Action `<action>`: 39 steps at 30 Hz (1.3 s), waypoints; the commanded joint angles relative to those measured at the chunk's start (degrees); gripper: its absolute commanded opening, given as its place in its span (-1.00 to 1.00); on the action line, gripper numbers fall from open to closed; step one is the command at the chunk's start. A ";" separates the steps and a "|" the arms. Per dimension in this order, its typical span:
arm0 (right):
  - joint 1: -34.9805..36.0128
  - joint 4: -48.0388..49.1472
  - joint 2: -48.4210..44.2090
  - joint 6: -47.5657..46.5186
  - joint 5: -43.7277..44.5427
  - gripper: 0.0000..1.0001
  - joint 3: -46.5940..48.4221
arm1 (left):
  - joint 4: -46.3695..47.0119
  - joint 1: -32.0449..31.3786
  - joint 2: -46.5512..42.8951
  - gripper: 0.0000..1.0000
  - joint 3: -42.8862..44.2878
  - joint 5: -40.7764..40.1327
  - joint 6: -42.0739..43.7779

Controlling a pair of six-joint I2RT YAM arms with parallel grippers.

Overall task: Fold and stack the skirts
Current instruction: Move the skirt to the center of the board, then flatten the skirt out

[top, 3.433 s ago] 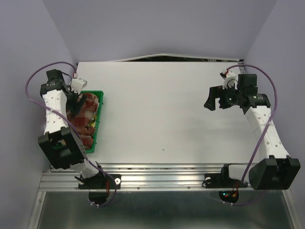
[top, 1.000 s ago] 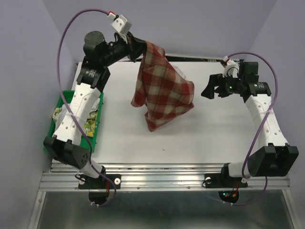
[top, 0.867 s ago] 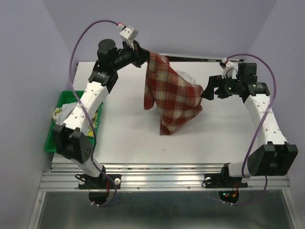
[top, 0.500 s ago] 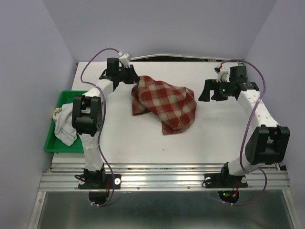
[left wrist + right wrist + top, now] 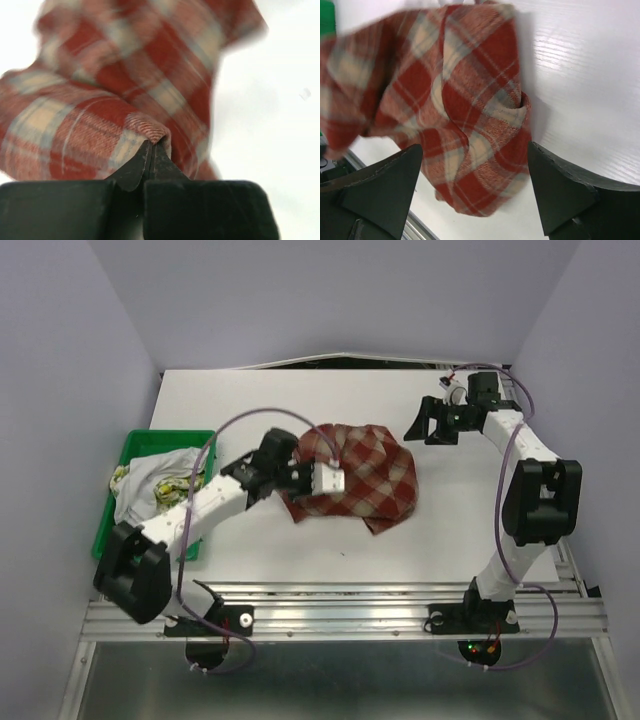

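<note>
The red-and-cream plaid skirt (image 5: 365, 472) lies rumpled on the white table (image 5: 300, 400), near the middle. My left gripper (image 5: 310, 482) sits at its left edge. In the left wrist view the left gripper (image 5: 152, 146) is shut on a folded hem of the plaid skirt (image 5: 125, 85). My right gripper (image 5: 423, 430) hovers open just past the skirt's far right corner. In the right wrist view the plaid skirt (image 5: 455, 100) lies beyond the right gripper (image 5: 474, 150), whose jaws stand wide with nothing between them. A white skirt (image 5: 145, 502) and a fruit-print skirt (image 5: 183, 483) lie bunched in the tray.
A green plastic tray (image 5: 165, 439) stands at the table's left edge, beside the left arm. Purple cables loop over both arms. The metal rail (image 5: 340, 612) with the arm bases runs along the near edge.
The plaid skirt hung in the air from my left gripper, then came down onto the table. My left gripper moved from the back to the skirt's near-left edge and pinches it there. The right gripper edged left.
</note>
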 commanded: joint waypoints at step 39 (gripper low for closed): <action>21.12 -13.62 35.55 -2.60 10.63 -0.11 44.24 | -6.69 22.59 14.46 0.97 10.46 4.75 -42.63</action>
